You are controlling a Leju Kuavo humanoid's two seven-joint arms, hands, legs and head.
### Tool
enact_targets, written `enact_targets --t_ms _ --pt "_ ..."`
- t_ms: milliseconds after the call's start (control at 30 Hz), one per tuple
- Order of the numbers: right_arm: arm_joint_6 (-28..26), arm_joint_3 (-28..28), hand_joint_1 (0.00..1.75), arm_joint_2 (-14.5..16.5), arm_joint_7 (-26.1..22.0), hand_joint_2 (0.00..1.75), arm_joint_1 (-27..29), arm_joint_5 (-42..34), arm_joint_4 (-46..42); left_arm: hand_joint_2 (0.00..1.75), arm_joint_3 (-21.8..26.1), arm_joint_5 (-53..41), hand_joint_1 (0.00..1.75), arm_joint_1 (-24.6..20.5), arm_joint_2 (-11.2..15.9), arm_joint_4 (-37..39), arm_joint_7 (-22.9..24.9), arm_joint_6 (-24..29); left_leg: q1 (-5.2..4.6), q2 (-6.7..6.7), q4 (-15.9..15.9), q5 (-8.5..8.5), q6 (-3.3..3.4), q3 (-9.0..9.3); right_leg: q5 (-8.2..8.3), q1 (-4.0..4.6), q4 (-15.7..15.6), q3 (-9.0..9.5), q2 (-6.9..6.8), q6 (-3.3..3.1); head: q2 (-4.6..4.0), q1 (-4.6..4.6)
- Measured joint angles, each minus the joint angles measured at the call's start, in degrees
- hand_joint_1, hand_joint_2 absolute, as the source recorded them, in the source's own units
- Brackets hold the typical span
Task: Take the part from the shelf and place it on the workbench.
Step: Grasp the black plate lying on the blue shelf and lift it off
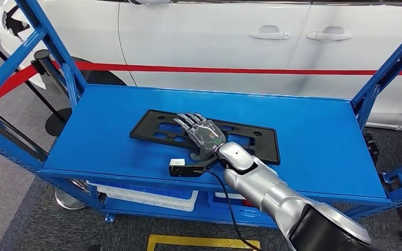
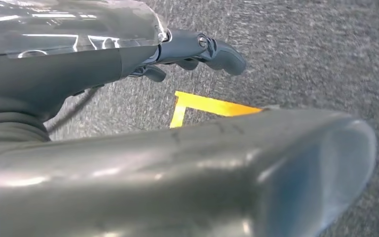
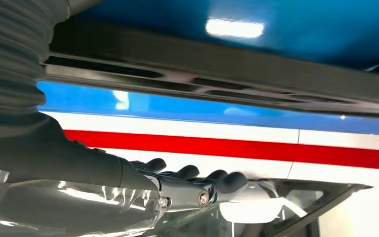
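Right hand lay flat over part, fingers straight, grasping nothing; part's long axis ran across shelf. Left hand hung low, fingers open, empty.

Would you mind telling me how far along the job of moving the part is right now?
Little looks done: the black plate lies flat on the blue shelf. In hand: the right hand is stretched out over it, fingers extended, no grip visible. Left: grasp, lift and carry it to the workbench. The left hand hangs above the floor.
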Motion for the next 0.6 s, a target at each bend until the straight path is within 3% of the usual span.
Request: enact_targets --t_ms 67,167,200,233,267,333,400,533,600 --pt "0.1 -0.07 0.0 -0.07 0.37 1.75 -0.04 0.45 0.07 0.0 0.01 0.22 0.0 -0.04 0.02 0.0 -0.29 -0.07 0.3 0.1 -0.58 0.4 0.63 0.22 -1.11 0.01 1.33 -0.51 -0.02 0.57 -0.01 0.06" --pt "0.07 -0.11 0.0 -0.47 0.97 1.75 0.27 1.34 0.47 0.0 0.01 0.56 0.0 -0.12 0.13 0.0 -0.83 -0.12 0.41 0.18 -0.9 0.63 1.16 0.31 -6.1 -0.17 10.83 -4.87 -0.05 1.11 -0.01 0.14" --pt "0.05 -0.11 0.0 -0.65 1.08 1.75 0.53 1.49 0.69 0.0 0.01 0.64 0.0 -0.12 0.16 0.0 -0.92 -0.13 0.39 0.17 -0.86 0.63 1.17 0.28 -7.27 -0.24 14.15 -6.5 -0.05 1.24 0.0 0.14" --pt "0.05 -0.13 0.0 -0.83 1.24 1.75 0.8 1.6 0.99 0.0 0.01 0.71 0.0 -0.11 0.2 0.0 -1.03 -0.17 0.38 0.14 -0.81 0.6 1.17 0.26 -7.34 -0.3 15.7 -7.34 -0.06 1.34 0.0 0.14" --pt "0.08 -0.19 0.0 -1.03 1.45 1.75 0.98 1.69 1.35 0.0 0.02 0.74 0.0 -0.1 0.22 0.0 -1.15 -0.23 0.38 0.11 -0.7 0.54 1.15 0.26 -6.29 -0.37 15.04 -7.12 -0.06 1.37 0.0 0.15" --pt "0.16 -0.47 0.0 -1.37 2.03 1.75 1.01 1.86 2.14 0.0 0.02 0.78 0.0 -0.12 0.22 0.0 -1.39 -0.35 0.38 0.07 -0.34 0.29 0.95 0.28 -2.33 -0.5 7.97 -3.83 -0.12 1.23 0.0 0.16" --pt "0.39 -0.81 0.0 -1.59 2.65 1.75 0.8 2.1 2.95 0.0 0.02 0.84 0.0 -0.25 0.23 0.0 -1.54 -0.38 0.19 0.05 0.1 -0.05 0.51 0.14 -0.09 -0.37 1.62 -0.78 -0.15 0.9 0.0 0.14" --pt "1.08 -1.2 0.0 -1.63 4.25 1.75 0.26 3.14 4.55 0.0 0.02 0.97 0.0 -0.54 0.38 -0.01 -1.92 -0.4 0.15 0.05 0.18 -0.35 -0.66 0.29 0.18 -0.21 -0.07 0.06 -0.1 -0.24 -0.01 0.07" --pt "1.38 -1.4 0.0 -1.55 4.72 1.75 -0.07 3.54 5.16 0.0 0.02 1.08 0.0 -0.66 0.52 -0.01 -2.02 -0.46 0.27 0.06 2.85 -2.28 -1.22 -0.71 0.43 -0.47 -0.55 0.35 -0.26 -0.94 -0.01 0.02"
